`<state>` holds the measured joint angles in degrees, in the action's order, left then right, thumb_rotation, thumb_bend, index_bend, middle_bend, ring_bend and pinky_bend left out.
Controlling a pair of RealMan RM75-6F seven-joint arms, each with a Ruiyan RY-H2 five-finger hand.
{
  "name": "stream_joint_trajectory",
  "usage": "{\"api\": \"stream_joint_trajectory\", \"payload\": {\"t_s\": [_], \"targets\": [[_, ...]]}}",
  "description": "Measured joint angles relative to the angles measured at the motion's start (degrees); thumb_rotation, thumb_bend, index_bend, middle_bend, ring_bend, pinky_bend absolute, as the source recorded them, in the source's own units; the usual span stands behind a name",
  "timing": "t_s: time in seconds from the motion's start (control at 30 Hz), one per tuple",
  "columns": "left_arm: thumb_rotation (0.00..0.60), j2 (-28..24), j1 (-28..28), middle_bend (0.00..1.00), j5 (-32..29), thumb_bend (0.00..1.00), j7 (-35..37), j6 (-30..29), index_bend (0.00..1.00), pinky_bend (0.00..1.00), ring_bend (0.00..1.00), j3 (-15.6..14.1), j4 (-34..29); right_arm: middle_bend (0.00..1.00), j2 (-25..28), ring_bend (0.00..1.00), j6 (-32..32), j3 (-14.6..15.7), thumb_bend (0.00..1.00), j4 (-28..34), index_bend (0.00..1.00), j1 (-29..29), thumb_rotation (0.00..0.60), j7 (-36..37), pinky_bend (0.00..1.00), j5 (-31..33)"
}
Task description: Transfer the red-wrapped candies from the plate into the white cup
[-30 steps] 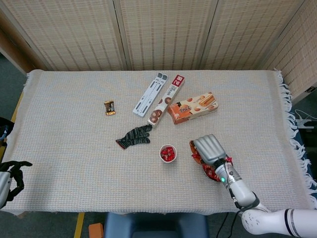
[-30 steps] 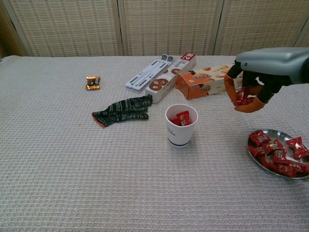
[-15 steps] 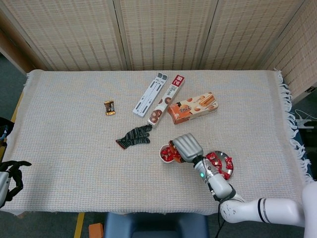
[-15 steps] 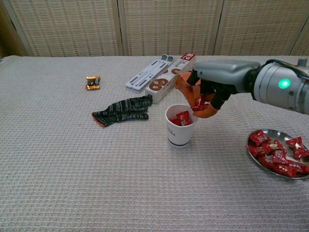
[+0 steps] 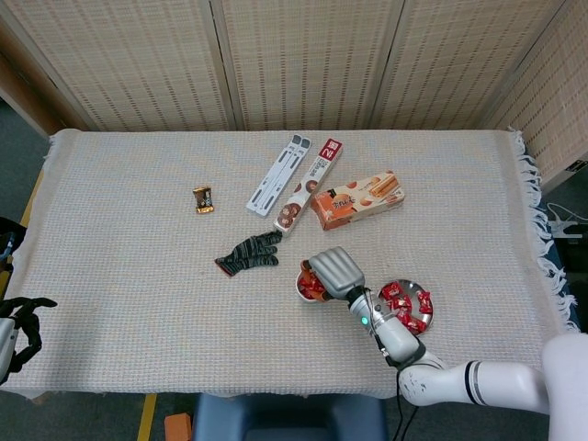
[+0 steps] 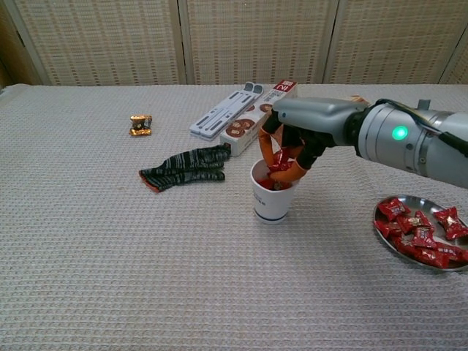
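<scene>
The white cup stands mid-table with red candy showing inside. My right hand hovers right over its mouth, its orange fingertips pinching a red-wrapped candy just above the rim. A metal plate at the right holds several red-wrapped candies. My left hand hangs at the table's near left edge, fingers curled, holding nothing.
A dark knit glove lies left of the cup. Behind it sit a white flat case, a long cookie box and an orange biscuit box. A small brown-wrapped candy lies at the far left.
My right hand carried the candy leftward from above the plate to directly over the cup and lowered toward its mouth. The left hand stayed still.
</scene>
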<state>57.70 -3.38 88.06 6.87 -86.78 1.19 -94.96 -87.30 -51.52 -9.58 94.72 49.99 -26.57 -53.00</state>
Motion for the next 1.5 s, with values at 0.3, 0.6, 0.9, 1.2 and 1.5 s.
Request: {"api": "stream_joint_trajectory", "payload": {"t_s": [0.3,0.6,0.9,1.2,1.5], "targets": [[0.600,0.00,0.11,0.24,0.25,0.42,-0.04,-0.14,0.34,0.28,0.27,-0.14,0.11,0.82,-0.88,0.77,-0.05,0.12,0.14,-1.35,0.53,-0.04,0.600,2.40,0.98,-1.90],[0.600,0.15,0.13,0.24,0.14,0.42,-0.19,-0.22,0.35,0.28,0.27,-0.05,0.15,0.82,-1.02,0.77,-0.44,0.06,0.11,-1.62,0.52,-0.22,0.600,3.66,0.98,-3.05],[0.600,0.16,0.10,0.24,-0.02,0.42,-0.25,-0.18,0.34,0.28,0.27,0.05,0.07,0.82,-1.48,0.77,-0.22,0.16,0.10,-2.61,0.51,-0.11,0.600,4.00,0.98,-2.98],[0.600,0.18,0.06,0.24,-0.15,0.42,-0.24,-0.08,0.35,0.28,0.27,0.12,0.07,0.82,-2.00,0.77,0.39,0.02,0.08,-3.27,0.46,0.01,0.600,5.20,0.98,-3.18],[0.600,0.20,0.07,0.24,-0.09,0.42,-0.29,-0.19,0.35,0.28,0.27,0.17,-0.06,0.82,-1.20,0.77,1.12,-0.23,0.08,-2.01,0.43,-0.03,0.600,6.67,0.98,-3.45]]}}
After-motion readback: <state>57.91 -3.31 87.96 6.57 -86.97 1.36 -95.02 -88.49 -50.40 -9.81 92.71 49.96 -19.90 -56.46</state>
